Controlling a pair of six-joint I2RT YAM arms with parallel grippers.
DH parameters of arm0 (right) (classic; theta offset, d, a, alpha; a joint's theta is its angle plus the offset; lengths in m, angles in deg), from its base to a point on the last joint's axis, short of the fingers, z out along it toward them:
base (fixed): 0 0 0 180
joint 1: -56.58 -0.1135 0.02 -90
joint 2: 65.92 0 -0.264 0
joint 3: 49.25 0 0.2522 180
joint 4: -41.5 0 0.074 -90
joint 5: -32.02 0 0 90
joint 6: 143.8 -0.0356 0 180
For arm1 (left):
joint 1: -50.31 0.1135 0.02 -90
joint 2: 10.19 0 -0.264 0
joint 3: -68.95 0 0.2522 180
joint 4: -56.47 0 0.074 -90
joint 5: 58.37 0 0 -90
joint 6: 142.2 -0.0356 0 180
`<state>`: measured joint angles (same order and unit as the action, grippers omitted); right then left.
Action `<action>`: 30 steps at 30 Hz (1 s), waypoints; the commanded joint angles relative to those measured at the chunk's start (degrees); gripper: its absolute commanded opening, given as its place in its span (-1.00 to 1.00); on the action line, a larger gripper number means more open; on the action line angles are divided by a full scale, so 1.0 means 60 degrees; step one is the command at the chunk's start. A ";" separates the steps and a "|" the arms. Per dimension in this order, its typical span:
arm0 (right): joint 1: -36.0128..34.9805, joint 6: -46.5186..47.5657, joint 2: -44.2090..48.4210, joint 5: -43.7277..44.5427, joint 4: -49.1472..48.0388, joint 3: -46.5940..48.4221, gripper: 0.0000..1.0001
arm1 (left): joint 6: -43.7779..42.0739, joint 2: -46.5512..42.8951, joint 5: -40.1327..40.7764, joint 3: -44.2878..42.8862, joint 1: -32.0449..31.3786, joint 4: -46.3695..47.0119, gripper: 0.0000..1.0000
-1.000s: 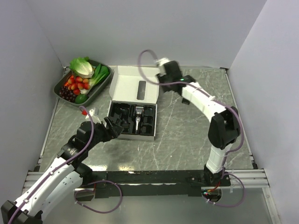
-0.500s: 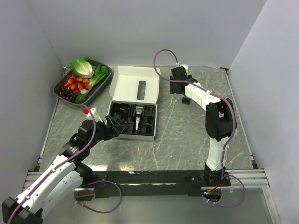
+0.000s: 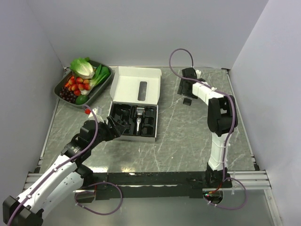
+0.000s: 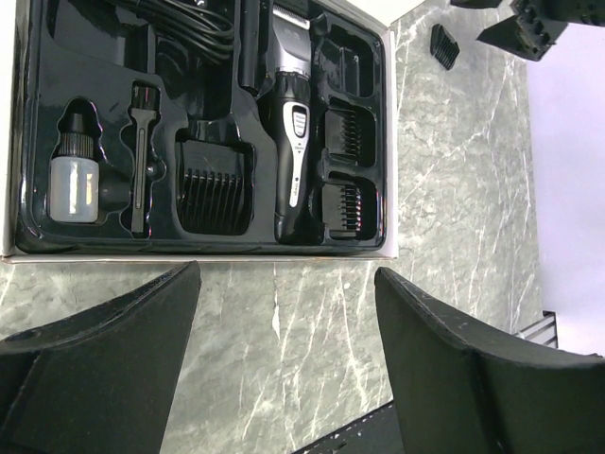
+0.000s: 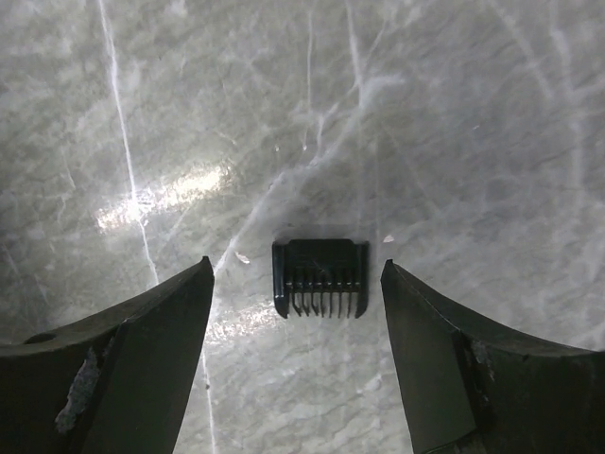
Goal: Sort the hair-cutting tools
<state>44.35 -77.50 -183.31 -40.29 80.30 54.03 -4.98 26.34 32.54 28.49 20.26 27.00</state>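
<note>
Found the hair clipper bedded in the centre slot of the black insert inside the open white box. Ran lengthwise from the box's near edge toward the hinged lid, blade head at the lid end, tapered tail toward the left gripper. Noted a broad comb guard in the slot just left of it in the left wrist view, and 2 smaller comb guards stacked in slots just right of it. Spotted a slim cleaning brush further left, lying parallel to the clipper, with a small white bottle beside it.

Saw the left gripper hanging over the table just short of the box's near edge, spread wide and holding nothing.

Found a loose comb guard flat on the table, well apart from the box, on the far right. Lay crosswise between the fingers of the right gripper, teeth pointing back toward the wrist camera. Saw that gripper spread wide above it, both fingers clear of the guard.
</note>
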 commanded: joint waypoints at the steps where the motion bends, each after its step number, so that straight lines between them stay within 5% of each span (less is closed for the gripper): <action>1: 0.0031 -0.0385 -0.0372 -0.0283 0.0324 0.0476 0.61 | -0.0209 0.0078 -0.0078 -0.0047 -0.0032 0.0493 0.61; 30: 0.0265 -0.1073 -0.0753 -0.0180 0.1422 0.0886 0.68 | -0.0165 0.0122 -0.0268 0.0114 -0.0032 0.0757 0.61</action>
<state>45.00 -82.29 -187.39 -42.38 86.92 56.26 -5.00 27.22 31.51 28.84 20.26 28.75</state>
